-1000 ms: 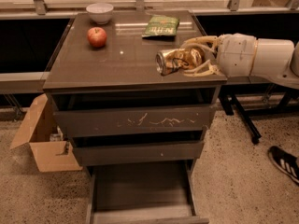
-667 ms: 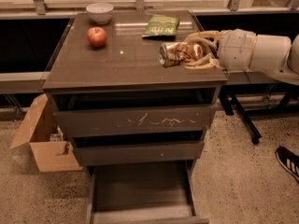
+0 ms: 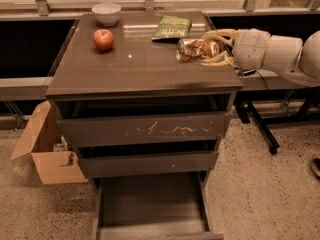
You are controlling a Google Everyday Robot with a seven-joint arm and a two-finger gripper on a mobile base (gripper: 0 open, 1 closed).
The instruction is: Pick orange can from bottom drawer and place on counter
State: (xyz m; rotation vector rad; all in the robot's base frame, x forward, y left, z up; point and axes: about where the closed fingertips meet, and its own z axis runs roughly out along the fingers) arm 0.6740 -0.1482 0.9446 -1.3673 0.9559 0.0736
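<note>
The orange can point(image 3: 192, 49), shiny gold-orange, lies on its side between the pale fingers point(image 3: 216, 34) of my gripper point(image 3: 204, 49). The gripper reaches in from the right and is shut on the can. It holds the can at the right side of the glossy dark counter point(image 3: 135, 69), at or above the surface; I cannot tell if it touches. The bottom drawer point(image 3: 150, 204) stands pulled open below, and its flat floor is bare.
On the counter are a red apple point(image 3: 103, 39), a white bowl point(image 3: 106, 13) and a flat green snack bag point(image 3: 172, 27). The drawer front with pale scratches point(image 3: 145, 129) is closed. An open cardboard box point(image 3: 47, 149) stands on the floor at left. Black stand legs point(image 3: 260, 129) are at right.
The gripper has carried the can towards the back of the counter, closer to the green bag. A shoe at the right has moved almost out of view; nothing else has moved.
</note>
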